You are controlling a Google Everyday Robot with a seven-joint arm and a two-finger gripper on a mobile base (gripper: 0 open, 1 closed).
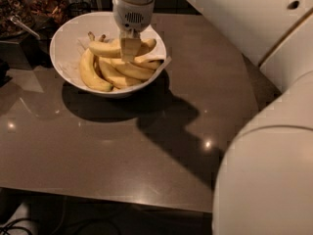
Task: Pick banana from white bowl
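The white bowl (66, 38) stands at the back left of the brown table and holds several yellow bananas on white paper. My gripper (129, 49) reaches straight down into the bowl from above. It is closed across the middle of the top banana (105, 48), a long banana lying crosswise on the pile with its dark stem end to the left. One cream finger (130, 47) shows in front of this banana; the other is hidden behind it. The other bananas lie below and to the left.
My white arm (264, 170) fills the right side and lower right corner. Dark containers with snacks (29, 9) stand behind and left of the bowl. The brown tabletop (122, 151) stretches to its front edge.
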